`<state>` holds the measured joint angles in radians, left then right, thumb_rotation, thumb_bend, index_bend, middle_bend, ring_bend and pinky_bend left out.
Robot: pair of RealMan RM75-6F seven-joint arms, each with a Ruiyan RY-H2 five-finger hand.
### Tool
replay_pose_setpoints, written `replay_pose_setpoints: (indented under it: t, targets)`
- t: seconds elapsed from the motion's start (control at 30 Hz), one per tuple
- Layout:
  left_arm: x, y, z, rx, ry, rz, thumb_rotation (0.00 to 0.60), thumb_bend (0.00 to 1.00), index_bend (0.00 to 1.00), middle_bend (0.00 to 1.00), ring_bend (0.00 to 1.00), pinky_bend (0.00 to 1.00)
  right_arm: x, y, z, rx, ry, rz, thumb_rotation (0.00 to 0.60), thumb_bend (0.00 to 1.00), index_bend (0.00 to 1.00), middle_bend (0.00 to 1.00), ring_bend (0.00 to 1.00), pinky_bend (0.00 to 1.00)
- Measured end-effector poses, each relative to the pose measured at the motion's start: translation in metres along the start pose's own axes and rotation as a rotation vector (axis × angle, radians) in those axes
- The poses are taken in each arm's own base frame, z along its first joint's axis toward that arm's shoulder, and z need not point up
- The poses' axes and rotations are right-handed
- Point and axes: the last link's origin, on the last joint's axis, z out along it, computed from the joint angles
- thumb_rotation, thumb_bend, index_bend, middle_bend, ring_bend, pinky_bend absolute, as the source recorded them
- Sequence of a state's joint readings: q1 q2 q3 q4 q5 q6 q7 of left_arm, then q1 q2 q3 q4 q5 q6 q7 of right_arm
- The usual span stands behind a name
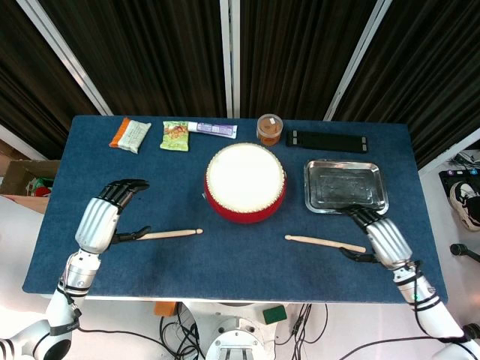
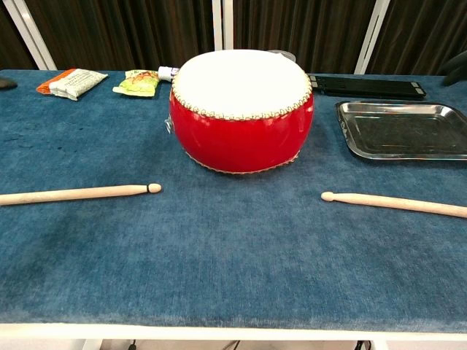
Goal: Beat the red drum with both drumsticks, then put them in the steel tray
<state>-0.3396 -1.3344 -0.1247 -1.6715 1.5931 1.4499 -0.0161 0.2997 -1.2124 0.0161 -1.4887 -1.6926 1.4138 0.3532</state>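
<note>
Snack packets (image 1: 174, 136) behind red drum (image 1: 245, 182); print unreadable

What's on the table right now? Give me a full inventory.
red drum: 1, red with white head, table centre
drumsticks: 2, pale wood, one lying left, one right of the drum
steel tray: 1, silver, right of drum
orange-white packet: 1, back left
green snack bag: 1, back
tube: 1, white, back
jar: 1, brown, behind drum
black bar: 1, back right
left hand: in the air
right hand: in the air
</note>
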Motion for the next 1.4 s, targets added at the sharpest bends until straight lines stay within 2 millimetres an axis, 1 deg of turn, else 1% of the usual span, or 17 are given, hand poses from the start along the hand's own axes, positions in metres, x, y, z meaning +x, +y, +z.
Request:
replay_pose_setpoints:
  t: [0.1,0.17,0.23,0.33,0.4,0.53,0.7,0.9,1.0,1.17,1.4]
  targets:
    - [-0.008,-0.01,-0.006,0.079,-0.067,0.051,0.6,0.14,0.33,0.28,0.25,0.28,0.024,0.013,-0.013,-0.057,0.074,-0.04,0.6,0.2,0.24,0.28,0.17,0.28]
    - [-0.014,-0.013,-0.01,0.107,-0.113,0.085,0.6,0.15,0.33,0.28,0.25,0.28,0.039,0.02,-0.019,-0.086,0.121,-0.07,0.6,0.2,0.24,0.28,0.17,0.28]
    - [-0.021,-0.013,-0.013,0.126,-0.161,0.132,0.6,0.16,0.33,0.28,0.25,0.29,0.048,0.022,-0.02,-0.095,0.147,-0.087,0.6,0.2,0.24,0.28,0.17,0.28]
    - [-0.032,-0.01,-0.015,0.139,-0.221,0.211,0.6,0.17,0.33,0.29,0.25,0.29,0.055,0.021,-0.017,-0.093,0.165,-0.098,0.6,0.2,0.24,0.28,0.17,0.28]
    - [-0.041,-0.006,-0.015,0.145,-0.258,0.266,0.6,0.19,0.34,0.3,0.25,0.3,0.055,0.021,-0.015,-0.091,0.159,-0.099,0.6,0.2,0.24,0.28,0.17,0.28]
    - [-0.06,0.003,-0.014,0.151,-0.314,0.353,0.6,0.22,0.37,0.33,0.26,0.37,0.052,0.022,-0.011,-0.094,0.14,-0.095,0.6,0.2,0.24,0.27,0.17,0.28]
    - [-0.084,0.013,-0.013,0.177,-0.382,0.422,0.6,0.22,0.38,0.35,0.28,0.37,0.045,0.026,-0.008,-0.122,0.106,-0.087,0.6,0.2,0.25,0.27,0.17,0.28]
    - [-0.103,0.014,-0.013,0.231,-0.421,0.503,0.6,0.22,0.41,0.37,0.32,0.41,0.042,0.03,-0.008,-0.14,0.1,-0.075,0.6,0.2,0.25,0.27,0.17,0.28]
    - [-0.108,0.01,-0.012,0.271,-0.419,0.532,0.6,0.22,0.41,0.39,0.35,0.43,0.042,0.032,-0.009,-0.154,0.095,-0.072,0.6,0.2,0.24,0.27,0.17,0.28]
    - [-0.11,0.006,-0.011,0.307,-0.408,0.565,0.6,0.24,0.43,0.43,0.39,0.45,0.04,0.034,-0.009,-0.165,0.091,-0.066,0.6,0.2,0.24,0.27,0.17,0.28]
    - [-0.113,0.002,-0.009,0.327,-0.424,0.584,0.6,0.26,0.45,0.45,0.42,0.46,0.038,0.036,-0.011,-0.178,0.088,-0.058,0.6,0.2,0.24,0.27,0.17,0.28]
